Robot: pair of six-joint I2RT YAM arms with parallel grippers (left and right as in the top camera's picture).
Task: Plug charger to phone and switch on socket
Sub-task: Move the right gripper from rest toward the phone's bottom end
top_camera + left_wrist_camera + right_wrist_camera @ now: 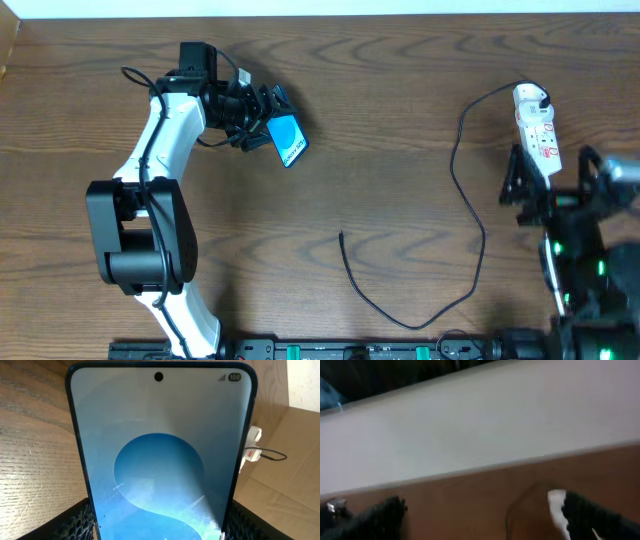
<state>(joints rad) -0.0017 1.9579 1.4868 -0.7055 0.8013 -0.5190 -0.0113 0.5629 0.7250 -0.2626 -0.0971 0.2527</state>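
My left gripper is shut on the phone and holds it tilted above the table at the back left. In the left wrist view the phone's blue-teal screen fills the frame, with a finger on each lower side. The socket, a white power strip, lies at the far right, with the charger's white adapter at its far end. The charger's black cable loops down to a free plug tip at mid-table. My right gripper is open over the strip's near end. The blurred right wrist view shows the strip by its right finger.
The strip and cable also show small in the left wrist view, past the phone's right edge. The table's far edge meets a white wall. The arm bases line the front edge.
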